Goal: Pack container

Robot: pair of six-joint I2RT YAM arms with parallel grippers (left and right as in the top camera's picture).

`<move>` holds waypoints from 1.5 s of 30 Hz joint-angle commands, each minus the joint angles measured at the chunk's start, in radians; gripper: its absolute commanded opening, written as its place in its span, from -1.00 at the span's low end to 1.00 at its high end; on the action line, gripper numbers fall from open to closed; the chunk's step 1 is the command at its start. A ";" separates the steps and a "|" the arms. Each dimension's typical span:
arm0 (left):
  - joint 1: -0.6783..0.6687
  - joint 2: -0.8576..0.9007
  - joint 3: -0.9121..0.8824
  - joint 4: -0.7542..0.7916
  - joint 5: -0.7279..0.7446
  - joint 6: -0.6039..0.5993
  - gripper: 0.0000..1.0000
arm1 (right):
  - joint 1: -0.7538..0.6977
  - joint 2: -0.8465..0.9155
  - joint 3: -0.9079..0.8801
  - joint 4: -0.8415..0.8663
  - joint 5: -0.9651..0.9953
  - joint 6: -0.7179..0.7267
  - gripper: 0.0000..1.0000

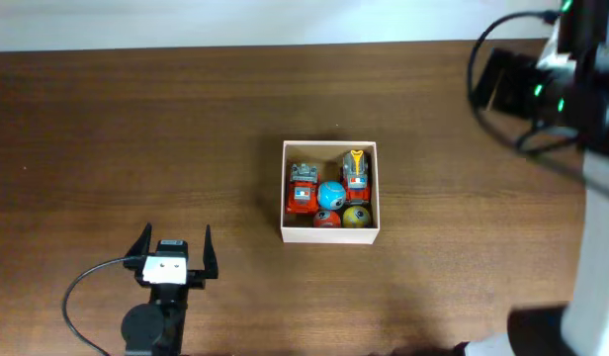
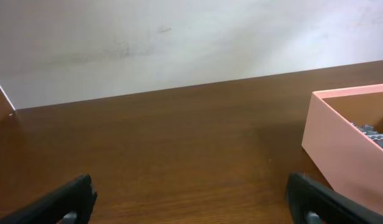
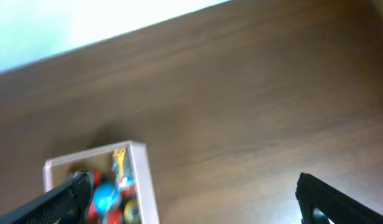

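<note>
Container (image 1: pixel 330 235) sits near the middle of the brown table (image 1: pixel 136 129) in the overhead view. It holds a red truck (image 1: pixel 304 186) beside a truck with a yellow top (image 1: pixel 356 176), with a blue ball (image 1: pixel 331 195) between them. A red ball (image 1: pixel 326 220) and a yellow ball (image 1: pixel 356 217) lie along the near wall. The left gripper (image 1: pixel 176 237) is well to the container's left and nearer the front edge, its jaws spread wide and holding nothing. The right arm (image 1: pixel 581 89) is off at the far right corner, well apart from the container.

From the left wrist, the container's pale side wall shows at the right edge. The fingers (image 2: pixel 322 202) stand far apart over bare wood.

From the right wrist, the right gripper (image 3: pixel 191 208) looks down from high up, wide open and empty. The container lies at the lower left of the view, partly behind one finger.
</note>
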 commanded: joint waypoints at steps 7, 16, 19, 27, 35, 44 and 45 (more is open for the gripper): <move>0.006 -0.009 -0.004 -0.003 0.012 0.019 0.99 | 0.034 -0.431 -0.618 0.339 0.031 -0.014 0.97; 0.006 -0.009 -0.004 -0.003 0.012 0.019 0.99 | 0.034 -0.873 -1.341 1.089 0.026 -0.248 0.97; 0.006 -0.009 -0.004 -0.003 0.012 0.019 0.99 | 0.019 -0.969 -1.485 1.180 0.011 -0.247 0.98; 0.006 -0.009 -0.004 -0.003 0.012 0.019 0.99 | -0.032 -1.209 -1.805 1.317 -0.058 -0.248 0.97; 0.006 -0.009 -0.004 -0.003 0.012 0.019 0.99 | -0.031 -1.482 -2.070 1.399 -0.108 -0.247 0.98; 0.006 -0.009 -0.004 -0.003 0.012 0.019 0.98 | -0.031 -1.614 -2.239 1.422 -0.110 -0.247 0.97; 0.006 -0.009 -0.004 -0.003 0.012 0.019 0.98 | -0.031 -1.619 -2.254 1.423 -0.113 -0.247 0.97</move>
